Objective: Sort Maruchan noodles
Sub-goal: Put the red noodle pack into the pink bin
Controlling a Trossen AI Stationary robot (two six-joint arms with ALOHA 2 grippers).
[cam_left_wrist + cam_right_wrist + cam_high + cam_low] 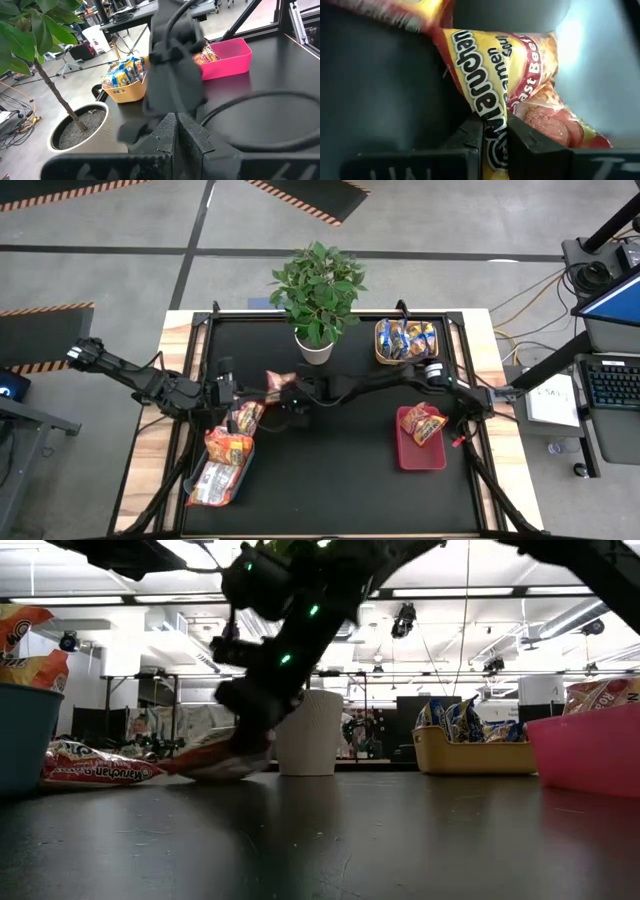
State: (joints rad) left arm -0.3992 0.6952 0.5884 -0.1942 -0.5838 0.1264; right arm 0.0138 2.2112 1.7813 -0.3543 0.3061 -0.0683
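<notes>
A: Reaching across the black surface (330,470) from its own side, the right gripper (492,145) has its jaws pinched narrow on the edge of a red-pink noodle packet (520,95). In the right wrist view the printed film is creased between the two fingers (470,137).

B: Where does that packet lie?

A: Left of centre, near the white pot (314,350) of the potted plant (318,285). In the high view it shows as a reddish corner (278,382) just beside the gripper (292,402). The low view has its edge lifted at the gripper while the rest is down by the surface (215,760).

B: And the left gripper?

A: The left gripper (176,131) sits close to the same spot, jaws fully closed, nothing between them. The left wrist view looks past them at the right arm's dark body.

B: Other packets?

A: A red packet (245,416) lies loose on the surface by the left arm. The grey-blue bin (240,475) at front left holds orange packets (225,448). The red bin (420,452) at right holds two red-and-orange packets (425,424). The tan bin (380,345) beside the plant holds blue-and-yellow packets (405,338).

B: Anything else in the low view?

A: The loose red packet (95,770) flat on the surface at left.
</notes>
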